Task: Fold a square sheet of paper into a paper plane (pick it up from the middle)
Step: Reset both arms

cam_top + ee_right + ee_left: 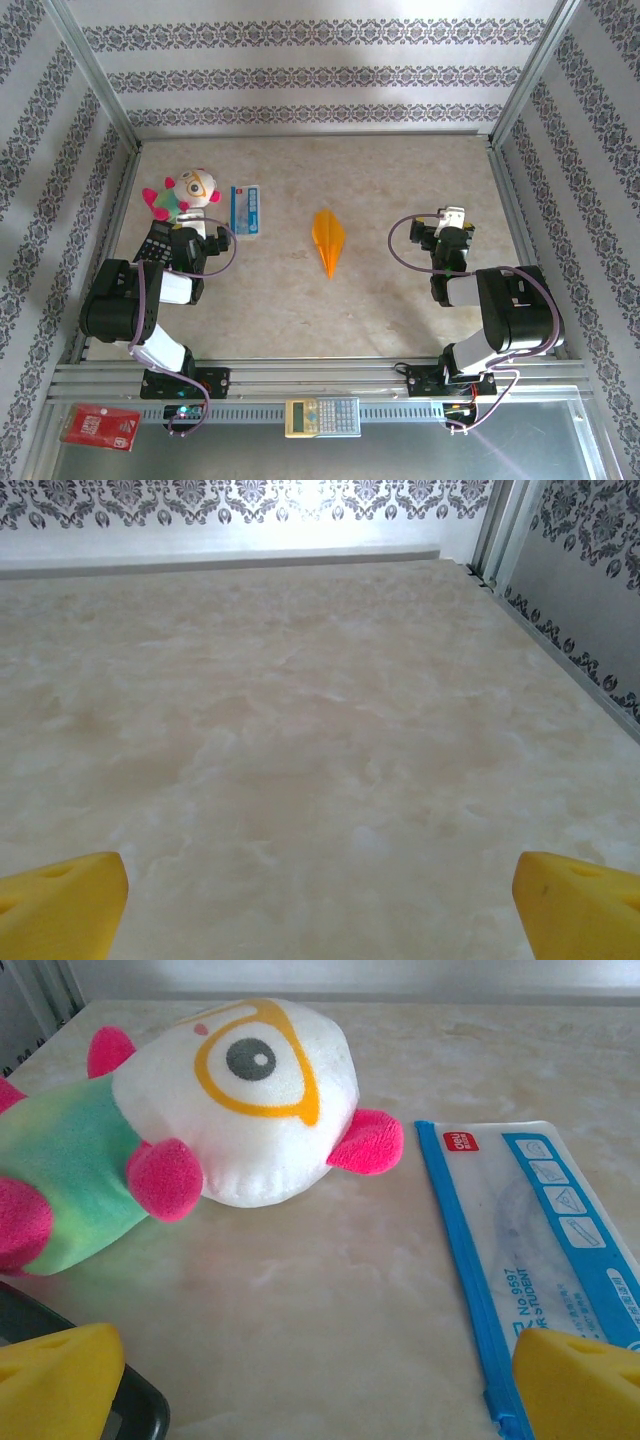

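The left tool and right tool gape wide, released, holding nothing; ahead-right of the left, a packet reads "No 9597 STUDENT".

High overhead view, low forward-facing wrist views

Paper plane alone in middle of table; bare top all round it. At its 9 to 10 o'clock: packet, soft toy, black calculator, all well clear of the plane. 3 o'clock side open to side wall.
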Robot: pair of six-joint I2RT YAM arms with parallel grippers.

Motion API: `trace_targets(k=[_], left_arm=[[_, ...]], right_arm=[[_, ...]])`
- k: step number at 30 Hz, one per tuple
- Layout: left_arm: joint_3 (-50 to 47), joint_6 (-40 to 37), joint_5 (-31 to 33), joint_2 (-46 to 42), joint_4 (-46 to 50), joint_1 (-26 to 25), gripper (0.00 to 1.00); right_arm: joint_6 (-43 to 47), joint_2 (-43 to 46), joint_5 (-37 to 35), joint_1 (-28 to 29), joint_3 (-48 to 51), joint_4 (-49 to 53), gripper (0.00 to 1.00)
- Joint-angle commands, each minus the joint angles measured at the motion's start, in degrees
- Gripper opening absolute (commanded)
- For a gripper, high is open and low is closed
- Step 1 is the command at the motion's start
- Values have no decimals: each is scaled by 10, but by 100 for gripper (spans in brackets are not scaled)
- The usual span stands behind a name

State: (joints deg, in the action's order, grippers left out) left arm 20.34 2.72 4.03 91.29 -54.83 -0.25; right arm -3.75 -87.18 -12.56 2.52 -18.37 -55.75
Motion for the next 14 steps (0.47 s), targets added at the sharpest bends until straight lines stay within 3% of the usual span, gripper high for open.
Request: trace_targets(k=[1, 14], left_arm=[[-6, -11, -4, -1, -41, 6, 100], [6, -9, -2, -1, -19, 5, 100]], right_arm=[[10, -5, -2, 6, -10, -10, 98], [9, -5, 3, 5, -10, -10, 98]])
